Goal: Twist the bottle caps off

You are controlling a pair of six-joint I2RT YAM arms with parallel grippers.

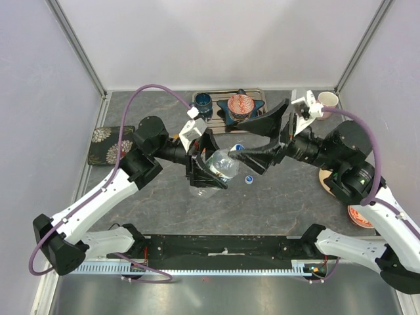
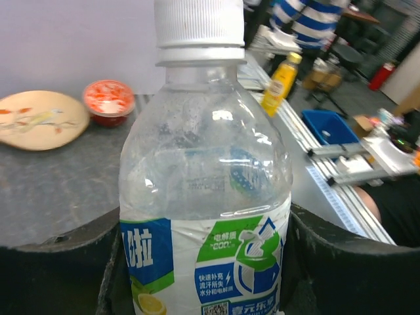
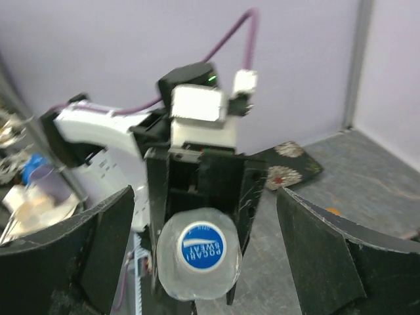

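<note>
We hold the clear water bottle [image 2: 203, 197] clamped tight in the left gripper [image 1: 207, 174], lifted off the table [image 1: 295, 193] and tipped so its cap [image 3: 201, 245] faces the other arm (a firm anchor to twist against, we judge). The right gripper [image 1: 252, 148] stands wide apart, a finger either side of that cap, grasping nothing; the cap sits on the neck.

clear bottle [image 2: 205, 190], white cap [image 2: 199, 23], left claw [image 2: 203, 285] clamped
</note>
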